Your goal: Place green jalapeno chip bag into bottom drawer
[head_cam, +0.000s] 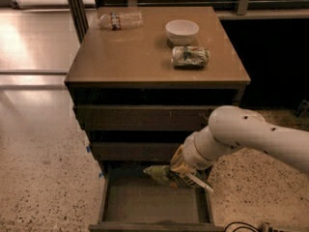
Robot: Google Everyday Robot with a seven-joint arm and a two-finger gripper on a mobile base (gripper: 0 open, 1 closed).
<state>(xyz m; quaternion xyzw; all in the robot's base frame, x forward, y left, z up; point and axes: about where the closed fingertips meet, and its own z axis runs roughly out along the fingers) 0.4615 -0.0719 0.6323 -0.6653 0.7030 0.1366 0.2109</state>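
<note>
Now we should sink well inside the open bottom drawer (145,204), so the green jalapeno chip bag (165,175), hanging over the drawer's back right part, lands flat and clear of the walls. Our gripper (180,166) sits just above, fingers pinched closed on the bag's upper edge.

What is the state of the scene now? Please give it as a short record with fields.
tool: at the arm's end, low in front of the cabinet, over the open drawer
green jalapeno chip bag: held by the tool, hanging over the drawer's rear right part
bottom drawer: pulled open
upper two drawers: closed
cabinet top: white bowl, can lying on its side just in front of it, clear bottle lying at the far left
</note>
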